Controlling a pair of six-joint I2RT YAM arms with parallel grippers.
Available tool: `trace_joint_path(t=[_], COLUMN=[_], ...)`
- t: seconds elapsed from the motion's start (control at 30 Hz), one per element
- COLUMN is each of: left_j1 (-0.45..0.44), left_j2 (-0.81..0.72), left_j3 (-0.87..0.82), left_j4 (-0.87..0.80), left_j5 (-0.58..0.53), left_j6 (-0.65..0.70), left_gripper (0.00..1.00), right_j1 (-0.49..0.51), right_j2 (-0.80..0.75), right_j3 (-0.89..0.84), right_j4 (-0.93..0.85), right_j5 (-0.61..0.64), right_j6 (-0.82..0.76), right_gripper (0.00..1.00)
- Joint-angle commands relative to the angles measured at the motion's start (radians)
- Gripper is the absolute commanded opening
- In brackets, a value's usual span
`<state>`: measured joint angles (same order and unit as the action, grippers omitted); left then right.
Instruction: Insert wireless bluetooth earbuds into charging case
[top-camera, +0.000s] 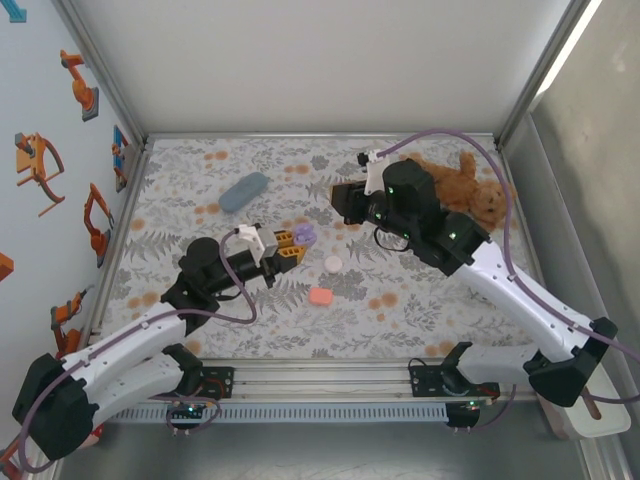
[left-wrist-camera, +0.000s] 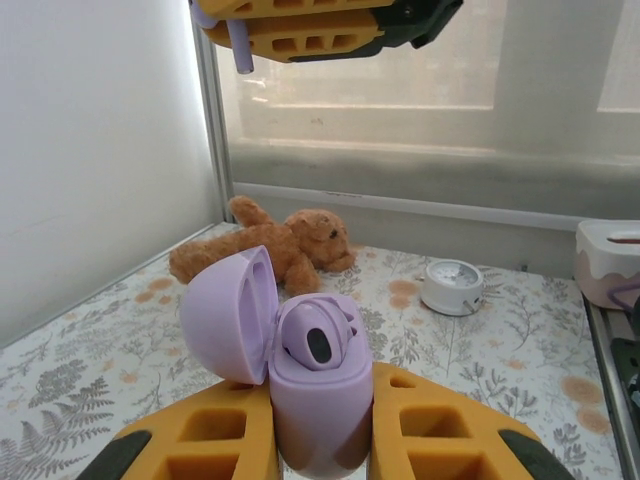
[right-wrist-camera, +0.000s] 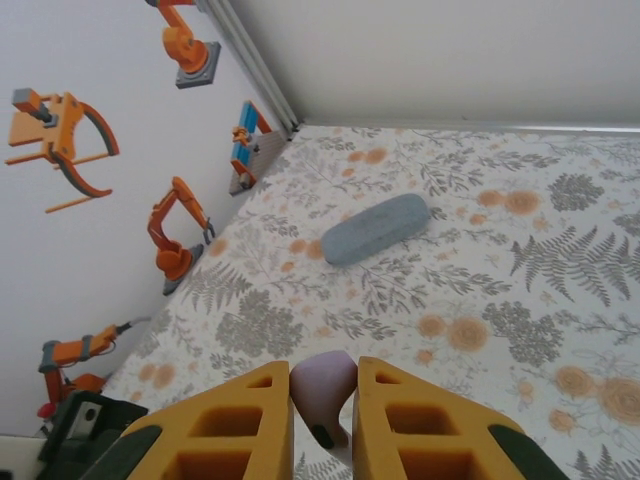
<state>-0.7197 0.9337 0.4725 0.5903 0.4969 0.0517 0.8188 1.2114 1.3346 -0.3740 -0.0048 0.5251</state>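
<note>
My left gripper (top-camera: 287, 246) (left-wrist-camera: 322, 415) is shut on a lilac charging case (left-wrist-camera: 322, 400) (top-camera: 304, 234), held upright with its lid (left-wrist-camera: 225, 315) swung open to the left. One lilac earbud (left-wrist-camera: 318, 335) sits in the case. My right gripper (right-wrist-camera: 325, 378) (top-camera: 340, 202) is shut on a second lilac earbud (right-wrist-camera: 325, 385), pinched between the yellow fingers (right-wrist-camera: 245, 425). In the left wrist view the right gripper (left-wrist-camera: 300, 25) hangs above the case, and the earbud's stem (left-wrist-camera: 238, 45) pokes down from it.
A blue-grey case (top-camera: 243, 191) (right-wrist-camera: 375, 228) lies at the back left. A white round case (top-camera: 333, 263) (left-wrist-camera: 452, 287) and a salmon-pink case (top-camera: 320, 296) lie mid-table. A brown teddy bear (top-camera: 468, 192) (left-wrist-camera: 290, 245) lies at the back right. Walls close in on three sides.
</note>
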Motion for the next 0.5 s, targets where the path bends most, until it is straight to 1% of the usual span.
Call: trace_joint_path(t=[0.0,0.17,0.47], left_j1=[-0.008,-0.017,-0.031], left_j2=[0.039,0.103,0.164], left_j3=[0.046,0.074,0.113], left_j4=[0.145,0.205,0.245], left_j5=[-0.01,-0.058,-0.093], left_j6=[-0.01,-0.01,0.005], left_gripper=[0.0,0.0,0.0], right_j1=[0.026,0.058,0.091], right_j2=[-0.029,-0.06,-0.072], right_j3=[-0.031,-0.083,-0.152], right_j4=[0.098,0.158,0.239], right_j5=[0.038,0.083,0.138], right_j6=[0.07,0.106,0.149], right_gripper=[0.18,0.17,0.17])
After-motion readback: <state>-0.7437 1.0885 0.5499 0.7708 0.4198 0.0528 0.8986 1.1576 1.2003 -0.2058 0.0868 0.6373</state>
